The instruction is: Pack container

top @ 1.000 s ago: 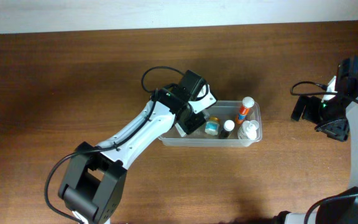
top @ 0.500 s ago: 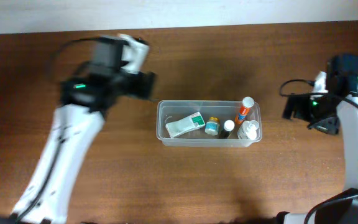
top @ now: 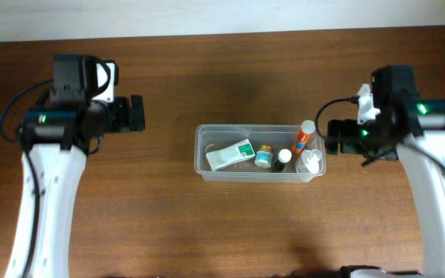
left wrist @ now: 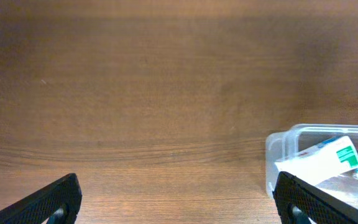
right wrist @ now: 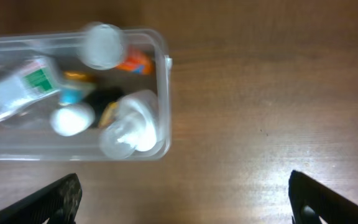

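Two arms stand over the brown worktop (top: pixel 207 69) in the overhead view, one at each side. Between them, near the middle, sits the clear container (top: pixel 230 176), its long side running from arm to arm. Inside, from the end nearer the left arm, are a white-and-green carton (top: pixel 231 154), a small teal-labelled jar (top: pixel 263 157), a dark bottle with a white cap (top: pixel 283 158), an orange tube with a white cap (top: pixel 305 135) and a white bottle (top: pixel 309 162). The left end effector (top: pixel 139 113) hangs well apart from the container; the right end effector (top: pixel 331 137) is just beside its other end.

From the left wrist, the two fingers (left wrist: pixel 51 200) show at the bottom corners, spread wide with only bare wood between them. A corner of the container, carton inside, shows at the lower right.

From the right wrist, the fingers (right wrist: pixel 55 200) again stand wide apart and hold nothing. The container fills the upper left, clear of them, with the white bottle against its near wall.
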Motion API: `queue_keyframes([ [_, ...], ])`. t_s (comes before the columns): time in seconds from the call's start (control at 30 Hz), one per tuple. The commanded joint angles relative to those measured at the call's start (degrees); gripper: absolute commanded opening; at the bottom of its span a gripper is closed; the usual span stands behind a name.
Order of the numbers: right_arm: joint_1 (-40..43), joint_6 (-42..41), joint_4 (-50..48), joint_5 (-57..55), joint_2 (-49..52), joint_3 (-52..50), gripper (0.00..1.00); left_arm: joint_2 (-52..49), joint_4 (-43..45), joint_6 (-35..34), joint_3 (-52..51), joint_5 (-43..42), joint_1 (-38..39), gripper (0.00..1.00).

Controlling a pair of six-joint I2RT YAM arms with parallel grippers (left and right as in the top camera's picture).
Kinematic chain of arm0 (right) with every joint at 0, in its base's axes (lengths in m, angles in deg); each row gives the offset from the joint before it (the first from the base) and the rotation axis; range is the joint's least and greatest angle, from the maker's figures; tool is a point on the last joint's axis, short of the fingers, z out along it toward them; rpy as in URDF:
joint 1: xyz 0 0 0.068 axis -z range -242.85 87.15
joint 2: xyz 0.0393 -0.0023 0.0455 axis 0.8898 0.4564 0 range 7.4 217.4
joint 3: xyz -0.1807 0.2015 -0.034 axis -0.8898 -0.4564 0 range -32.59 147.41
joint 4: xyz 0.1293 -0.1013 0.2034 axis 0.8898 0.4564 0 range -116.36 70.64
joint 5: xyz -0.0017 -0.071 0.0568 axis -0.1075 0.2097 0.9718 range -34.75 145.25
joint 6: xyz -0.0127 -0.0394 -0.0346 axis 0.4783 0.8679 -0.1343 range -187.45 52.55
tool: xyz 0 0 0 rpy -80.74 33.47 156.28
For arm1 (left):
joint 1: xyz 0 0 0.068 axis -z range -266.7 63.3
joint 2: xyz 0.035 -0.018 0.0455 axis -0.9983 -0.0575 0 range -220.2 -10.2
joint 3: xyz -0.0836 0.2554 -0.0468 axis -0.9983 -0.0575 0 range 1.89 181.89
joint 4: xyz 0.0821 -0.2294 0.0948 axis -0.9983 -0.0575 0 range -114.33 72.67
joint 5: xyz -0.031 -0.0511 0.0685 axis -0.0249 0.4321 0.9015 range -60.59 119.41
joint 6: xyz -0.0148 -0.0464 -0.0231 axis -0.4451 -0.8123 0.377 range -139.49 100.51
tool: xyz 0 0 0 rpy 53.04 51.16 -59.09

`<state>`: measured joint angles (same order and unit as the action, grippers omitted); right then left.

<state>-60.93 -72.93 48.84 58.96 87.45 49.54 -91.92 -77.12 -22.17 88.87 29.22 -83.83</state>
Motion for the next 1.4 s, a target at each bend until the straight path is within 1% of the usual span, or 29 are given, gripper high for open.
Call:
queue_keyframes([
  [0.0, -2.78, 0.74, -0.33, -2.01, -12.61, -1.33, 0.98, 13.77, 0.87, -0.55, -4.35, 3.8, 2.93, 0.99],
  [0.07, -4.76, 0.57, -2.23, -4.35, -20.87, -5.31, 0.99, 23.1, 2.89, -1.09, -11.26, 6.58, 5.55, 0.99],
  [0.17, -6.1, 0.42, -4.63, -5.97, -31.01, -11.34, 0.98, 34.34, 4.2, -7.45, -21.38, 10.82, 7.34, 0.99],
  [0.2, -6.01, 0.42, -5.11, -5.95, -33.99, -12.96, 0.98, 37.79, 5.03, -8.59, -24.76, 10.95, 7.48, 0.99],
  [0.3, -6.03, 0.44, -6.49, -5.9, -42.69, -16.94, 0.98, 46.75, 9.22, -8.61, -33.03, 10.51, 7.48, 0.99],
  [0.4, -6.03, 0.57, -5.73, -5.92, -47.23, -17.68, 0.98, 51.43, 4.55, -8.61, -35.6, 10.54, 7.48, 0.99],
  [0.57, -6.03, 0.57, -4.48, -5.92, -50.42, -17.68, 0.98, 53.51, -8.79, -8.61, -35.74, 10.54, 7.48, 0.99],
  [1.0, -6.03, 1.22, -4.76, -7.06, -50.4, -17.81, 0.98, 53.4, -9.55, -8.61, -35.8, 10.56, 7.48, 0.99],
  [1.1, -6.14, 1.27, -7.76, -7.06, -52.04, -20.17, 0.98, 53.42, -9.55, -8.61, -35.8, 10.54, 7.48, 0.99],
  [1.2, -5.92, 1.25, -12.11, -7.02, -55.21, -25.51, 0.98, 53.4, -9.55, -8.61, -35.8, 10.54, 7.48, 0.99],
  [1.3, -5.92, 1.25, -20.46, -7.02, -60.87, -34.71, 0.98, 53.4, -9.55, -8.61, -35.8, 10.54, 7.48, 0.99],
  [1.37, -5.92, 1.25, -28.33, -6.99, -65.37, -41.88, 0.98, 53.4, -9.55, -8.61, -35.8, 10.54, 7.48, 0.99],
])
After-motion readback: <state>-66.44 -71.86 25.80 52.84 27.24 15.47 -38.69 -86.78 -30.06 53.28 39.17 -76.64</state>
